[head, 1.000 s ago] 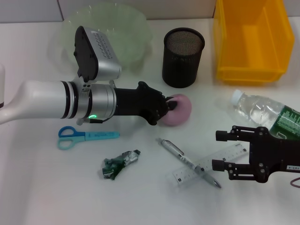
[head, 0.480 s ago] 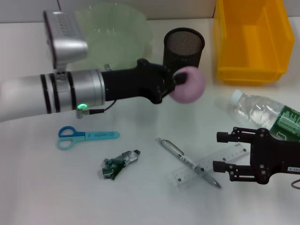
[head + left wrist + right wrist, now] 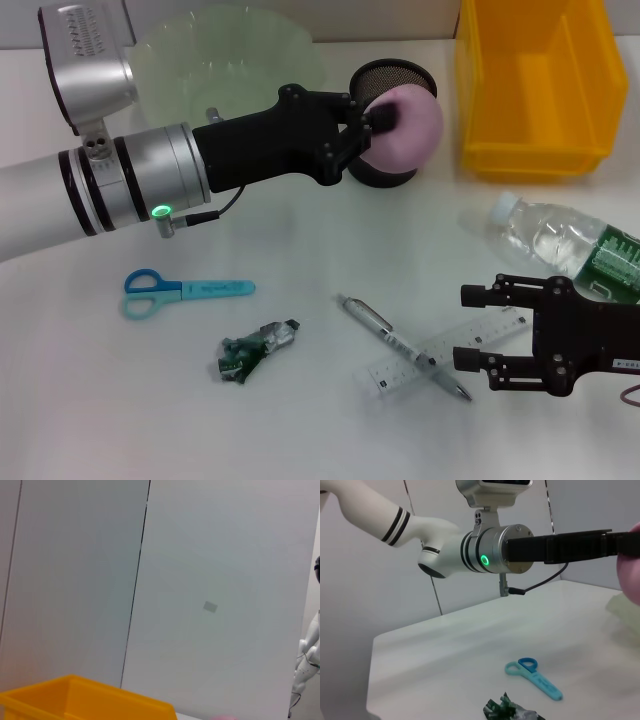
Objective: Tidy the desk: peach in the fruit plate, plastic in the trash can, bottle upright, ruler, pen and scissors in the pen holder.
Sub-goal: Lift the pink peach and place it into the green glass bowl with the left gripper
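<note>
Peach, pink and round [image 3: 408, 122], is clamped between the fingers of the left gripper [image 3: 372, 120], lifted clear of the white counter [image 3: 300, 420] and hanging in front of the black mesh pen holder [image 3: 385, 75]. Pale green translucent fruit plate [image 3: 240, 60] sits far left of it, behind the arm. Judgement: the peach looks light, smooth and slightly yielding; a grip across its widest middle suits it, since a hold nearer one end could let it slip out. Right gripper [image 3: 478, 337] rests near right with fingers spread, holding nothing, just beside the clear ruler [image 3: 497, 330] and silver pen [image 3: 385, 335]. Blue scissors [image 3: 170, 291], crumpled plastic wrapper [image 3: 256, 350], lying bottle [image 3: 555, 238] and yellow bin [image 3: 535, 80] wait untouched.
</note>
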